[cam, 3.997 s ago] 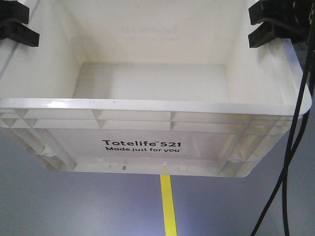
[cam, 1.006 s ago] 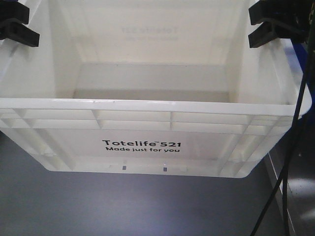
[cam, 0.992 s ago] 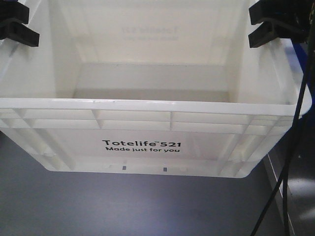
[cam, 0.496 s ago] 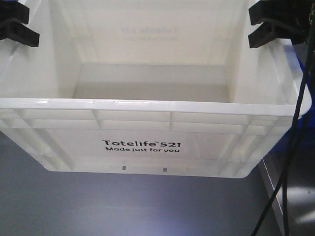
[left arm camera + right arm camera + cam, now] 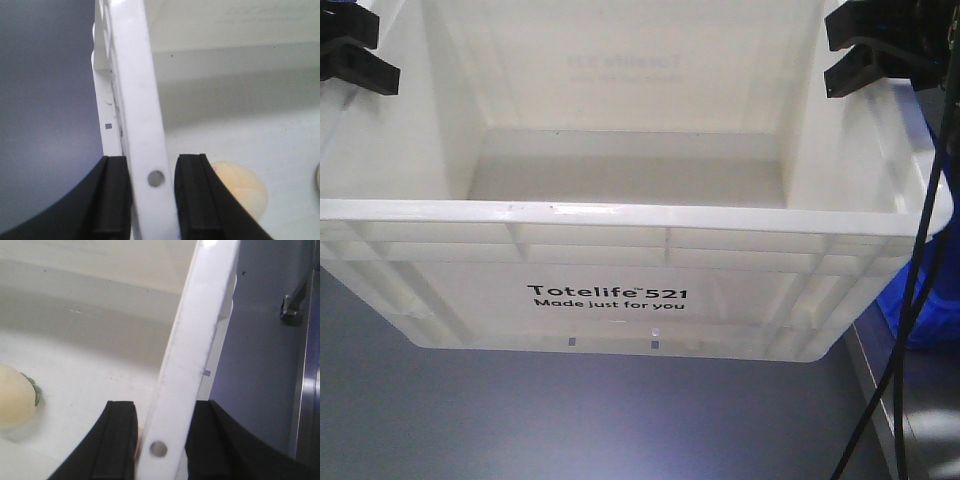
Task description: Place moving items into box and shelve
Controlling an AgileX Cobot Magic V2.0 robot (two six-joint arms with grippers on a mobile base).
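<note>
Lettering in black on the near wall of the box (image 5: 440,290) reads "Totelife 521" and, beneath it, "Made just for you". On the far inner wall a faint mirrored ghost of print shows through the plastic, too pale to read. The box, cream-white with a ribbed rim, fills most of the front view, and grey floor (image 5: 570,420) shows below it.

At 10 o'clock in that view the left gripper (image 5: 365,48) is clenched on the box's left rim. At 2 o'clock the right gripper (image 5: 842,55) is clenched on the right rim. The left wrist view shows the left gripper (image 5: 154,197) with one black pad on each side of the rim (image 5: 135,100), just beside a small round hole (image 5: 156,178). The right wrist view shows the same for the right gripper (image 5: 162,442), pads pressed to the rim (image 5: 200,325).

Inside the box, on its bottom, lies a pale cream rounded lump (image 5: 240,187), seen also at 9 o'clock in the right wrist view (image 5: 12,402) with something greenish touching it.

A blue bin (image 5: 935,290) sits at 4 o'clock behind the box's corner, and a black cable (image 5: 910,300) hangs in front of it.
</note>
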